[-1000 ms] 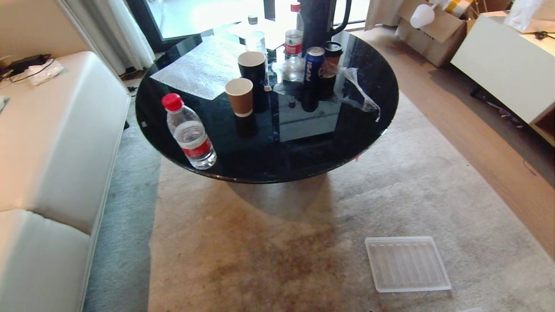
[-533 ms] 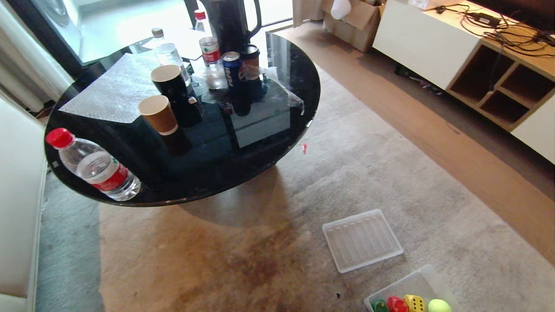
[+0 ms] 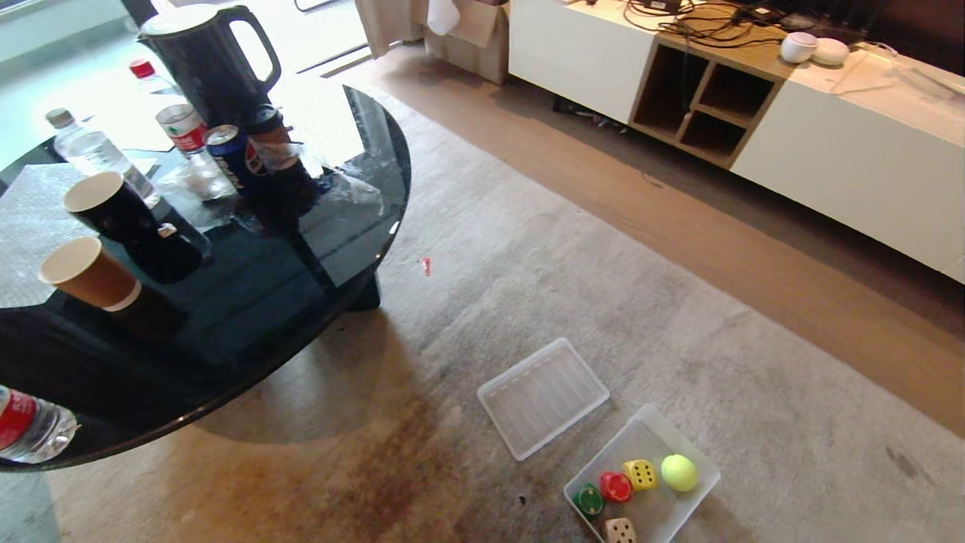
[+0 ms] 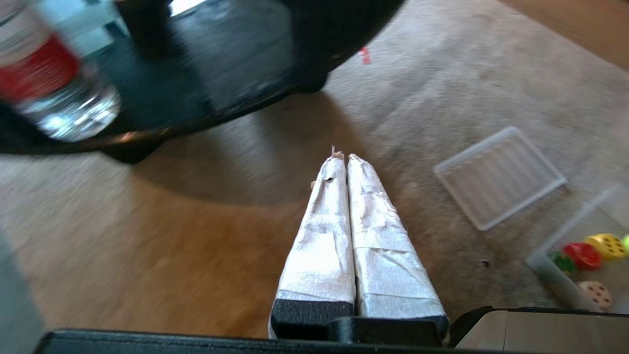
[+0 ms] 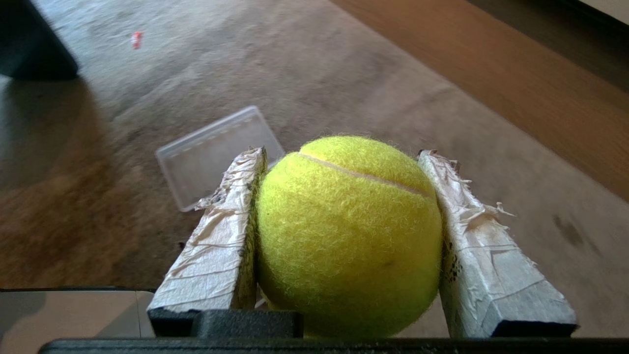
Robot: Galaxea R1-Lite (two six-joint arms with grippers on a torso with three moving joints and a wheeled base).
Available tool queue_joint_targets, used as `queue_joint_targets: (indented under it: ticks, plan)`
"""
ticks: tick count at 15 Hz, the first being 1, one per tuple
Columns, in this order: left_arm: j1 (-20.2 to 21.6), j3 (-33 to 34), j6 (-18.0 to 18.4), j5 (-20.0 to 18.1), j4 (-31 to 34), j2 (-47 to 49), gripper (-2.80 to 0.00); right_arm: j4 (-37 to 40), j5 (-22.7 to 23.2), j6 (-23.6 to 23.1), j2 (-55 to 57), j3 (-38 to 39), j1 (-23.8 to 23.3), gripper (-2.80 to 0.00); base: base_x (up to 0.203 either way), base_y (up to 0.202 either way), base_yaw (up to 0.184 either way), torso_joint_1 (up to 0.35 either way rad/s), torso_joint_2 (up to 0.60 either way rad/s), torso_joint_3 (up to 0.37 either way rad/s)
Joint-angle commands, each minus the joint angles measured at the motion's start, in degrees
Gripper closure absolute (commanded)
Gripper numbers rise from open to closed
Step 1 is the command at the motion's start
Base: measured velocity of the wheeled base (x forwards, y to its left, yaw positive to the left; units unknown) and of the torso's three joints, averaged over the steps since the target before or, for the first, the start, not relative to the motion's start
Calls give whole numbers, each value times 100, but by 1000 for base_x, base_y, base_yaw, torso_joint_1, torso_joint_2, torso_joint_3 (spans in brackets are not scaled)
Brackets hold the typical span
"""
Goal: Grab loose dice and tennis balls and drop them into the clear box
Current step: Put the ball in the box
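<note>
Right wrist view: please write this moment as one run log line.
right gripper: shut on fuzzy yellow-green tennis ball | left gripper: shut, empty | clear plastic box: on carpet, holds four dice, one ball

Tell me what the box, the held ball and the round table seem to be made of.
Box: clear, whitish plastic, since the rug shows through its walls. Ball: fuzzy yellow-green felt with a pale seam, gripped in the right gripper. Table: glossy black top, probably glass or polished stone, mirroring the cups.
</note>
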Motion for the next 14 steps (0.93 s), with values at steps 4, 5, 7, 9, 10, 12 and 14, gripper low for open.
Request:
queue_joint_targets:
  ticks: [4,5,7,9,10,12,14]
  plan:
    - [0,9,-4,2,0,0,0,-2,-8,26,-1,18,1,0,0,5,-76,3,1,-6]
    - [0,9,-4,2,0,0,0,-2,-8,24,-1,18,1,0,0,0,0,2,2,-101]
    - [0,9,-4,2,0,9,0,-2,-8,0,-1,18,1,0,0,0,0,1,0,-182]
    - [0,9,-4,2,0,0,0,-2,-8,-9,-1,18,1,0,0,0,0,4,0,-193]
    - [0,9,-4,2,0,9,0,-2,0,-18,-1,18,1,0,0,0,0,2,-2,-194]
    - [0,9,-4,2,0,9,0,-2,0,-18,-1,18,1,0,0,0,0,3,4,-195]
    - [0,9,-4,2,0,9,0,-10,0,-18,-1,18,1,0,0,0,0,2,4,-202]
